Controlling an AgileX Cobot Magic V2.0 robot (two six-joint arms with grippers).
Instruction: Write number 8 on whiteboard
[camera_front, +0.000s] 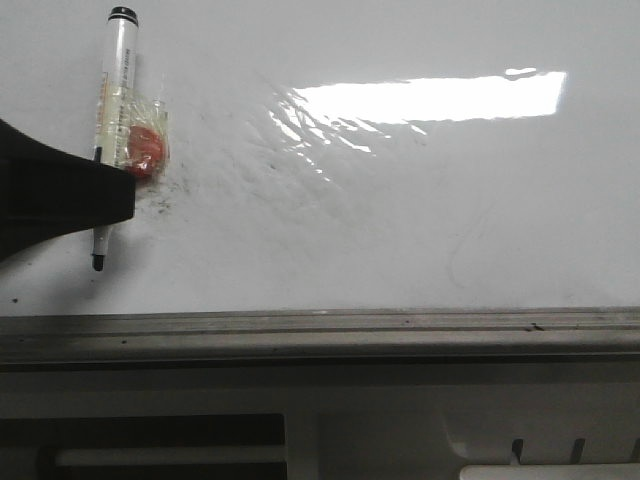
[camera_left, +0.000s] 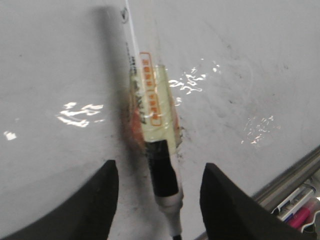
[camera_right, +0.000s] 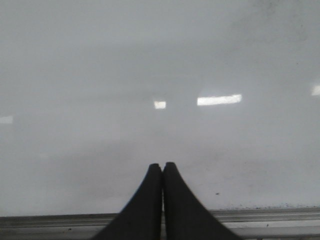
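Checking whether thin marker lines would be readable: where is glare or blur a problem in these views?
Front view: a bright glare patch sits on the glossy white whiteboard. Left wrist view: the white marker pen is slightly soft, with small scattered glints. Right wrist view: hazy and low-contrast.

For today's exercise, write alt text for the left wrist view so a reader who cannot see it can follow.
A marker pen lies on the glossy whiteboard between the open black fingers of the left gripper, which do not touch it. Clear tape wraps the pen's middle over something orange-red. No number 8 is visible, only faint grey smudges and glare.
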